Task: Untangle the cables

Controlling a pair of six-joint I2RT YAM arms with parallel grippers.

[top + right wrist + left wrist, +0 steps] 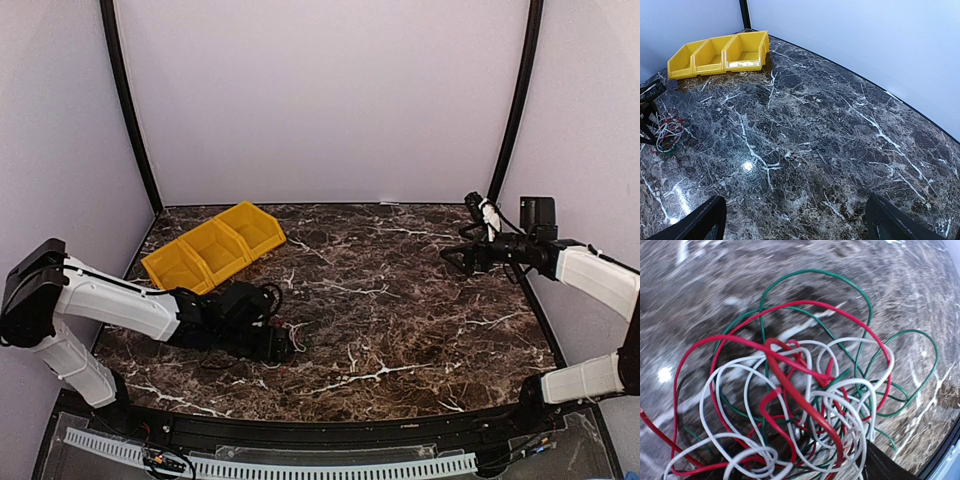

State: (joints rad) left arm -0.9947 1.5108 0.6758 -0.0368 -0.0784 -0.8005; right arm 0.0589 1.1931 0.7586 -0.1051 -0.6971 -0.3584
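The cables [805, 390] are one tangled bunch of red, white and green wires that fills the left wrist view; a dark wire shows faintly at its left. In the top view the bunch [296, 334] lies on the marble table at the tip of my left gripper [283, 347]. That gripper [800, 471] sits low over the bunch with its jaws wide apart; only its right finger [890, 465] shows clearly. My right gripper [448, 256] is open and empty, held high at the far right. The cables also show small in the right wrist view [667, 132].
A yellow three-compartment bin [213, 247] stands at the back left, also visible in the right wrist view [715, 52]. The dark marble table [400, 300] is ringed by pale walls and black corner posts.
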